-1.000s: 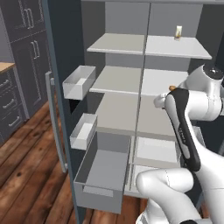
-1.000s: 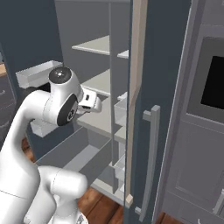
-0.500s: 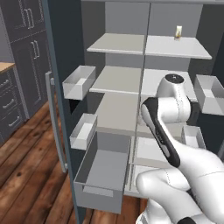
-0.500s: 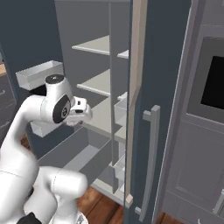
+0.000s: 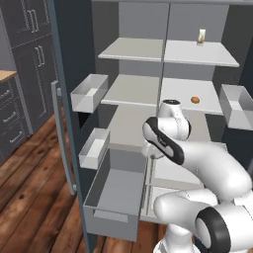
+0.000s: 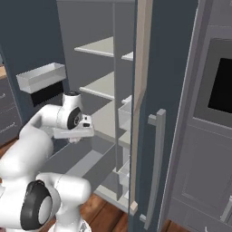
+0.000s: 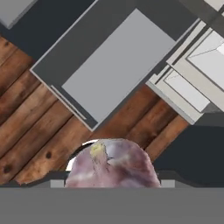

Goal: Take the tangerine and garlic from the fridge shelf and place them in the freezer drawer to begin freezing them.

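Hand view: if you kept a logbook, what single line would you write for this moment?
gripper: shut on garlic | freezer drawer: open below | tangerine: on fridge shelf

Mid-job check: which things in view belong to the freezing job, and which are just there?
Job things:
- garlic, held in the gripper
- tangerine, on the fridge shelf
- freezer drawer, pulled open

Just there:
- carton on the top shelf
- door bins
- oven
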